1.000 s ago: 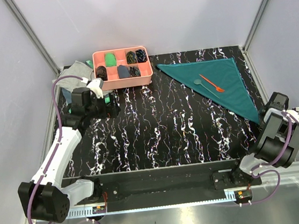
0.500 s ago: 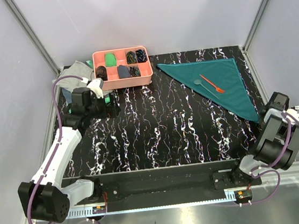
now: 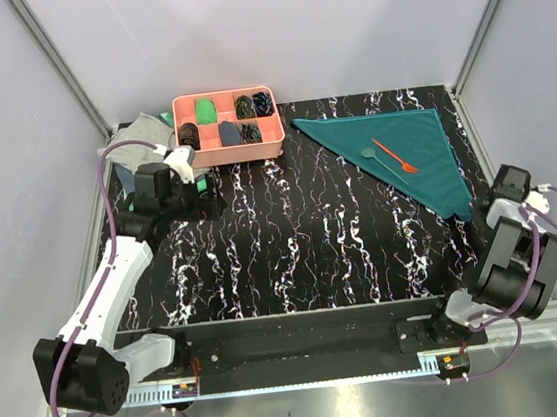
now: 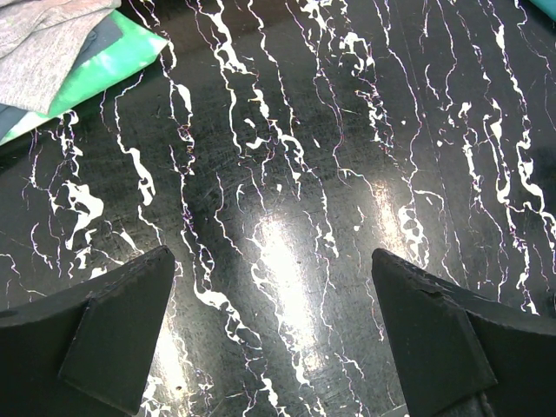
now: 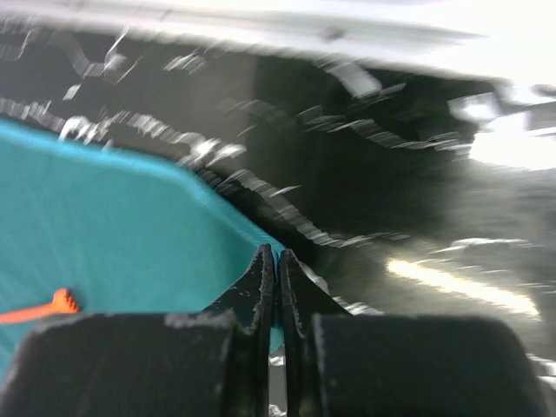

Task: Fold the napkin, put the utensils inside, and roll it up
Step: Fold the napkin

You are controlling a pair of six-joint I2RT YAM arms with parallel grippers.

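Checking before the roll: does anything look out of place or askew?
Nothing stands out. The napkin, its near corner lifted in the right gripper, is folded into a triangle, with the fork and spoon side by side on it. Nothing is spilled.

Landmark tray (image 3: 228, 126), at rear of table (image 3: 313, 245). Right of tray: napkin (image 3: 424, 157), with fork (image 3: 393, 154) and spoon (image 3: 381, 164) side by side on it. Left of tray: heaped cloths (image 3: 135, 139).

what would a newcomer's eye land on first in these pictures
Most likely the teal napkin, folded into a triangle at the far right of the black marbled table, with a bright orange fork and a teal spoon lying side by side on it. Next would be the pink compartment tray at the table's far edge, to the left of the napkin.
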